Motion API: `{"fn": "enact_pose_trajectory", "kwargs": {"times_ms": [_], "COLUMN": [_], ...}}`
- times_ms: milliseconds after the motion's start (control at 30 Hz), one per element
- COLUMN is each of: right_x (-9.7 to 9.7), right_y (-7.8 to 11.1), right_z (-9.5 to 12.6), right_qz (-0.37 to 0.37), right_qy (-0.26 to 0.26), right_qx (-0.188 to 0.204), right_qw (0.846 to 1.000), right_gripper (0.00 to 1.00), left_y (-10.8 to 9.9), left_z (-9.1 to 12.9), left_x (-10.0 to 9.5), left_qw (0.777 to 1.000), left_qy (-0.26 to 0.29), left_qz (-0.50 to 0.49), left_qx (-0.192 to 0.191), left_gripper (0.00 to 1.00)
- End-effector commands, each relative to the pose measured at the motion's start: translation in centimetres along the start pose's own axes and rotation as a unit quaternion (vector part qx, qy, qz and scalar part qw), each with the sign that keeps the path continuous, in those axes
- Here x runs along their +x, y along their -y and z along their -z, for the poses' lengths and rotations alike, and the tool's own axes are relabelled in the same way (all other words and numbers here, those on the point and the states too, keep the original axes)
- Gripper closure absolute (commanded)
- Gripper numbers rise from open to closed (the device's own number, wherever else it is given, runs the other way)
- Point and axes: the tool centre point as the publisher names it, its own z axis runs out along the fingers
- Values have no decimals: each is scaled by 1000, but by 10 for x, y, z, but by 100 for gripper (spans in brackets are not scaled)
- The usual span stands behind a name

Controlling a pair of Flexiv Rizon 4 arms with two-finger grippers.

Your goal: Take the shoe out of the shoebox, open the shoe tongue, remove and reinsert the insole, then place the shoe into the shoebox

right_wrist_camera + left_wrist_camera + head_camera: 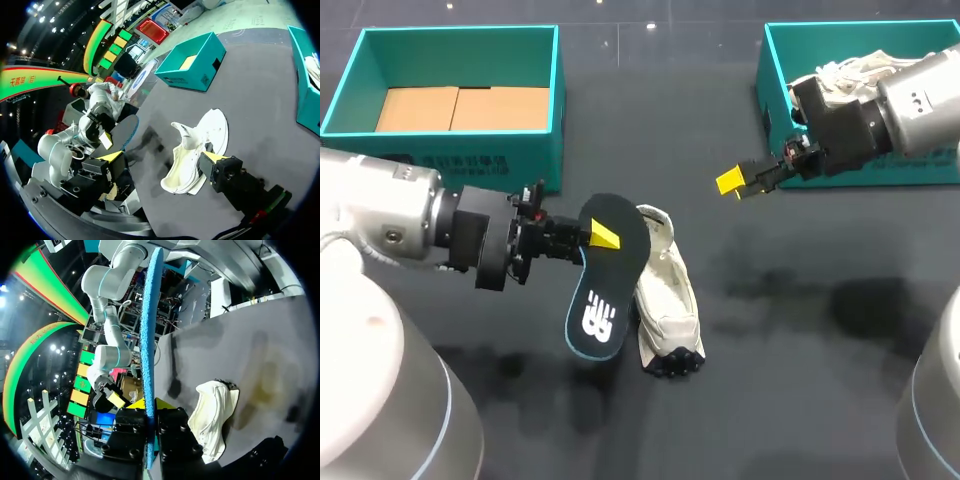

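"Insole (608,290) hung pinched in left claw (595,236), beside shoe (667,300) on surface (800,330); right claw (735,180) gaped wide."
"Thin edge grip, so it risked twisting and missing the shoe's opening."

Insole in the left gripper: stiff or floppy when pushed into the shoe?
Fairly stiff, probably: the insole, pinched near one end by the left gripper, juts out without drooping. It looks thin, so likely light, and may buckle when pushed.
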Motion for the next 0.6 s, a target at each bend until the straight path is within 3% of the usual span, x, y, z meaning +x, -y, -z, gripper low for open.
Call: {"fn": "enact_pose_trajectory", "kwargs": {"times_ms": [33, 100, 233, 400, 467, 600], "right_x": [6, -1, -6, -19, -36, -36], "right_y": [11, 18, 31, 42, 50, 50], "right_z": [-3, -2, 2, 5, 3, 3], "right_qz": [64, 50, 82, 114, 95, 95], "right_qy": [54, 88, 108, 136, 137, 137], "right_qx": [46, 51, 55, 71, 99, 99], "right_qw": [995, 994, 989, 982, 981, 981], "right_gripper": [0, 0, 0, 0, 0, 0], "left_y": [22, 28, 41, 53, 53, 53], "left_z": [0, 0, 1, -1, -2, -2], "left_x": [11, 16, 26, 33, 37, 37], "left_qw": [999, 998, 992, 984, 984, 984], "left_qy": [0, -3, -8, -9, -21, -21], "left_qz": [37, 55, 124, 177, 174, 174], "left_qx": [12, 1, -22, 33, 33, 33], "left_gripper": [100, 100, 100, 100, 100, 100]}}
